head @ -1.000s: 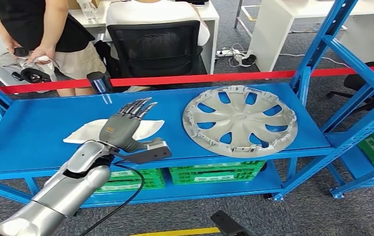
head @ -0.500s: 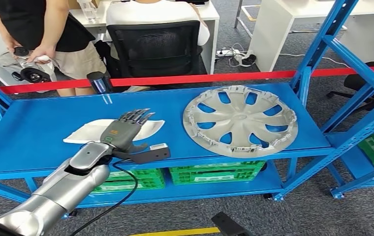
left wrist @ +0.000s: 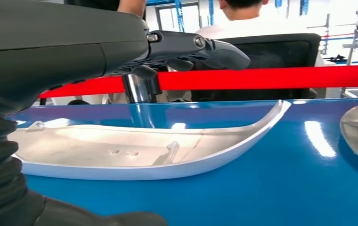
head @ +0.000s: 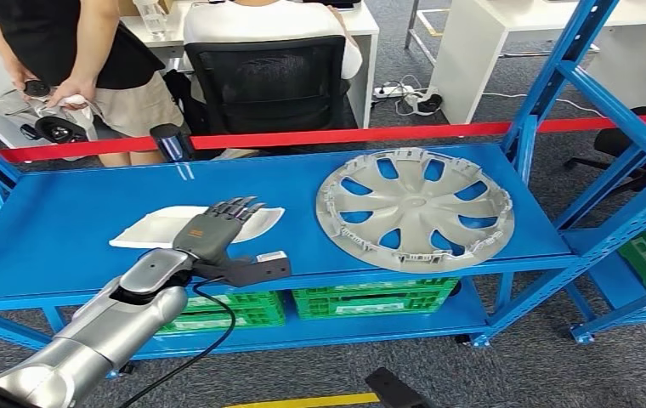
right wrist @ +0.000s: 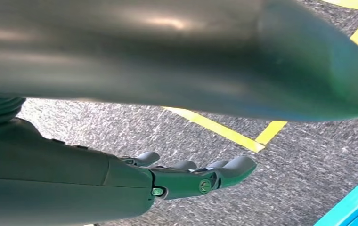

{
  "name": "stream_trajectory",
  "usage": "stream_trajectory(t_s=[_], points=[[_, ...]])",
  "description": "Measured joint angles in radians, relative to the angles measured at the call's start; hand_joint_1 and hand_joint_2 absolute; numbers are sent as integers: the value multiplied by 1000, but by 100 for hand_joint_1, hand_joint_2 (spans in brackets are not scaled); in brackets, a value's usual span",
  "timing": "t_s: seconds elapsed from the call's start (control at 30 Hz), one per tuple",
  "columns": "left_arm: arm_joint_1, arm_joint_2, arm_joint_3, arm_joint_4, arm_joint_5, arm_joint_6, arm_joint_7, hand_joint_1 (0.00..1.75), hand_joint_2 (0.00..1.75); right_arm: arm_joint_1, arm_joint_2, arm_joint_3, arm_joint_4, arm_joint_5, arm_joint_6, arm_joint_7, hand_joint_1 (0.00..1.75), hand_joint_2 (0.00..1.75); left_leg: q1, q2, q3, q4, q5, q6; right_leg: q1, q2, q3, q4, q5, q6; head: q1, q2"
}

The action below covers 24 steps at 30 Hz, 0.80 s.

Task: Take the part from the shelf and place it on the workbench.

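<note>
While the white curved part point(head: 154, 228) lies flat on the blue shelf point(head: 65, 246), the left hand point(head: 211, 231) hovers over its right half, fingers stretched out and holding nothing. The right hand point(right wrist: 186, 178) hangs above grey carpet, fingers loosely extended, empty.

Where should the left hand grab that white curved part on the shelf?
Probably the near long edge of the white part. It lies flat, hollow side up, with a thin raised rim. The left hand hovers above; lower the fingers inside, thumb under the near rim.
</note>
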Motion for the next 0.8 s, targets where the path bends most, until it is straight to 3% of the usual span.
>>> stream_trajectory(t_s=[0.8], points=[[0,0,37,15,-33,11,77,0,175,0,-2,0,0,18,-3,7,0,0,0,0,0,0,0,0,0,0,0,0,0,0,0,0]])
